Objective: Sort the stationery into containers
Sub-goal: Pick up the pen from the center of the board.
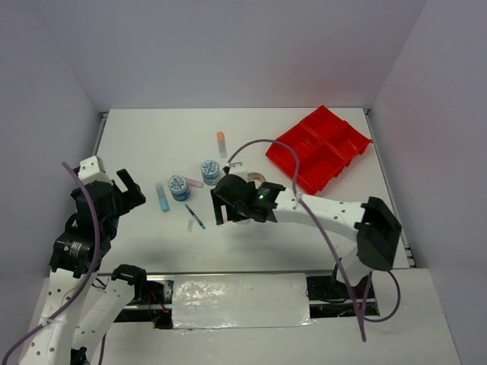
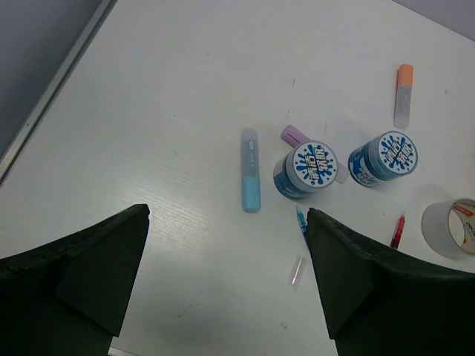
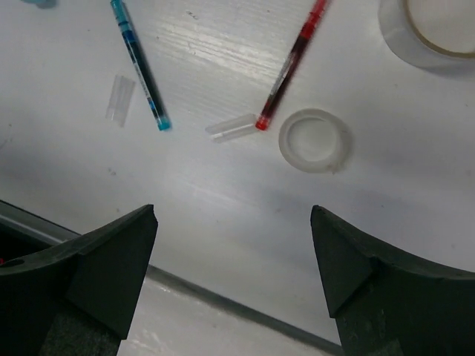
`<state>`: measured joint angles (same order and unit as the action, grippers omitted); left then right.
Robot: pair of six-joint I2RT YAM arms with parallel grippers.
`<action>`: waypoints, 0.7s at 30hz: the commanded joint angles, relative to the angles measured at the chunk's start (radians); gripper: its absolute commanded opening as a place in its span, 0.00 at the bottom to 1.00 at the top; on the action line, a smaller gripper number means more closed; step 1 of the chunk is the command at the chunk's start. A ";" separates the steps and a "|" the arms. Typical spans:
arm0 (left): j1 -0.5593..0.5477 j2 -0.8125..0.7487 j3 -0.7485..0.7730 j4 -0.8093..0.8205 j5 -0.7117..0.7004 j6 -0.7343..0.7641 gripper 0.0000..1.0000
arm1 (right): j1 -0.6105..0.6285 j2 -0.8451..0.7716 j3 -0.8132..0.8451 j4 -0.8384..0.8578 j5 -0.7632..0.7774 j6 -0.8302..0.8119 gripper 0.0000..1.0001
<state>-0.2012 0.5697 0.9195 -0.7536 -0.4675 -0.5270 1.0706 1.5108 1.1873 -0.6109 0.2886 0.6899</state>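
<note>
White surface (image 1: 152,137) boxed in by pale grey walls, with a red tray (image 1: 318,149) of four compartments lying skewed by the far right corner. The stationery lies mid-surface, well apart from the tray. A tub (image 2: 304,169) and a second tub (image 2: 384,157) stand upright, near each other but not touching. Each lid carries a blue splash motif with central print too small to read. A purple tube (image 2: 294,136) pokes out from behind the first tub. A blue tube (image 2: 251,170) lies just beside that tub on the left-edge side, its tiny markings illegible. An orange tube (image 2: 403,95) lies alone toward the far edge. Nearer the near edge lie a blue pen (image 3: 139,63) with a clear cap (image 3: 119,99) just beside it, and a red pen (image 3: 288,67) with a second cap (image 3: 231,127) at its tip. A clear ring (image 3: 314,140) lies just beside that tip. The tape roll (image 3: 423,33) has red lettering on its core, cut off and unreadable. The left fingers (image 1: 129,190) hang released and wide apart near the left edge, gripping nothing. The right fingers (image 1: 224,207) are likewise spread and empty above the pens and ring.
</note>
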 commanded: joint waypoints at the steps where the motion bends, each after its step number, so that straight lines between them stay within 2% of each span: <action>1: 0.006 -0.005 -0.008 0.042 0.004 0.005 0.99 | 0.026 0.103 0.106 0.065 0.078 0.037 0.91; 2: 0.005 -0.005 -0.008 0.042 0.001 0.005 0.99 | 0.031 0.129 0.135 0.082 0.064 -0.001 0.87; 3: 0.005 -0.008 -0.008 0.042 0.000 0.005 0.99 | 0.034 0.175 0.149 0.115 0.019 -0.032 0.79; 6: 0.006 -0.011 -0.010 0.045 0.004 0.008 0.99 | 0.035 0.247 0.187 0.213 -0.118 -0.250 0.67; 9: 0.006 -0.011 -0.010 0.046 0.013 0.012 0.99 | 0.035 0.298 0.227 0.252 -0.184 -0.381 0.62; 12: 0.006 -0.011 -0.010 0.050 0.020 0.015 0.99 | 0.034 0.368 0.305 0.212 -0.203 -0.453 0.56; 16: 0.005 -0.010 -0.011 0.054 0.029 0.018 0.99 | 0.034 0.492 0.415 0.137 -0.207 -0.490 0.51; 21: 0.005 -0.011 -0.011 0.056 0.036 0.022 0.99 | 0.032 0.589 0.515 0.102 -0.207 -0.515 0.50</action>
<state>-0.2012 0.5663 0.9100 -0.7391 -0.4465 -0.5236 1.0977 2.0705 1.6367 -0.4740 0.0898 0.2272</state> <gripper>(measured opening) 0.993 0.504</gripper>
